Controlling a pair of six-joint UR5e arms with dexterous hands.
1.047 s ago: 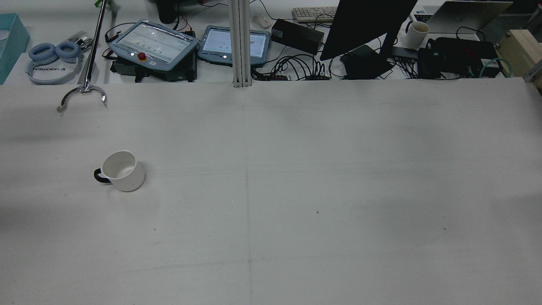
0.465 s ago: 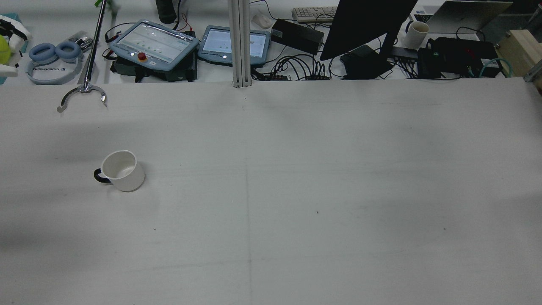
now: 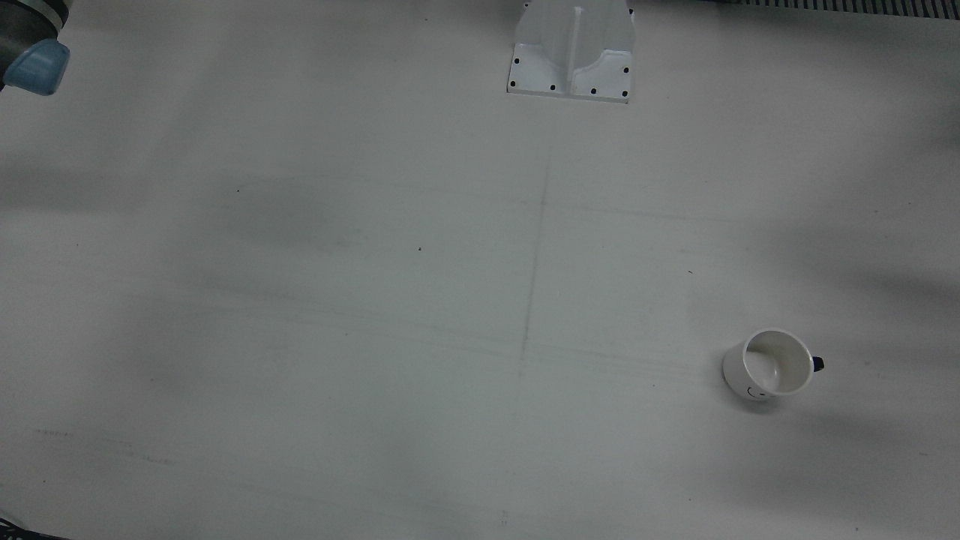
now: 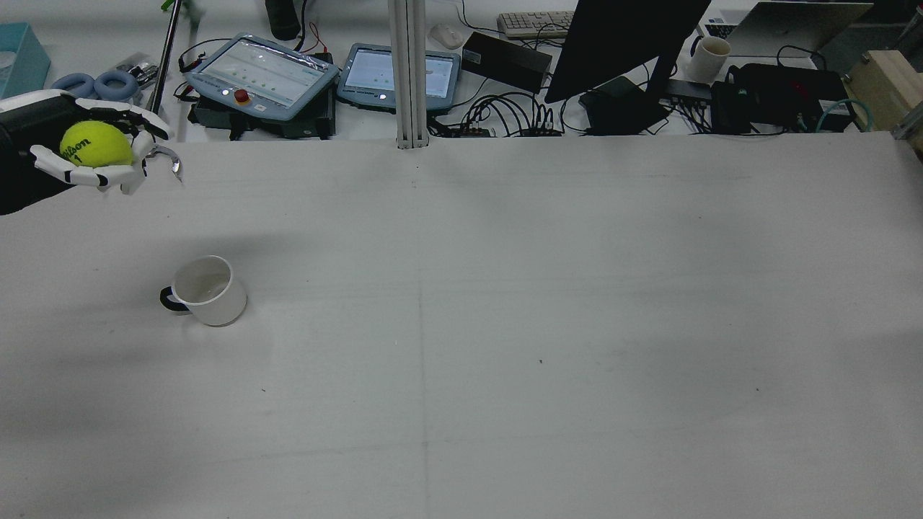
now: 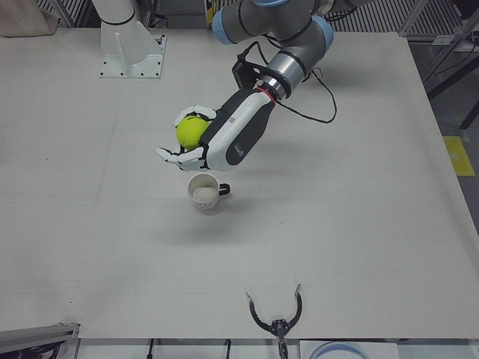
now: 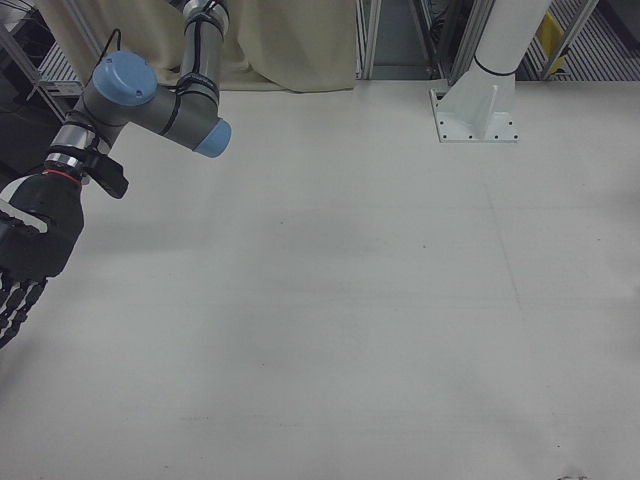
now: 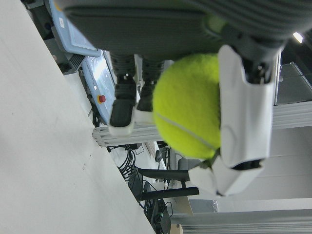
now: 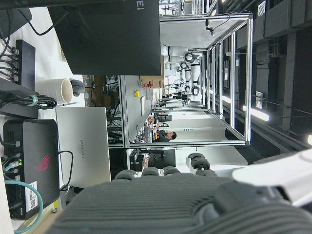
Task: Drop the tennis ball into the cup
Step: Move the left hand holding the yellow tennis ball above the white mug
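Carrying stage: the left robot hand (image 4: 101, 155), white-fingered on a dark forearm, is clamped around the yellow-green felt tennis ball (image 4: 95, 144).
Front view: only the white ceramic cup with a dark handle (image 3: 772, 365) shows, upright and empty on the pale grey surface (image 3: 375, 300); no robot hand is over it.
Rear view: half a second ago the ball was barely at the view's left edge; now the ball and its robot hand have come well into view, above the surface's far edge, apart from the cup (image 4: 205, 290).
Left-front view: the ball (image 5: 191, 132) rides high in the left robot hand (image 5: 196, 148), seemingly just short of the cup (image 5: 205, 191).
Right-front view: the right robot hand (image 6: 22, 262) hangs idle at the edge, fingers extended, holding nothing.
Left hand view: fingers (image 7: 243, 112) wrap the ball (image 7: 187, 107).
Meaning: transport is under way; centring above the rim comes next, I judge.
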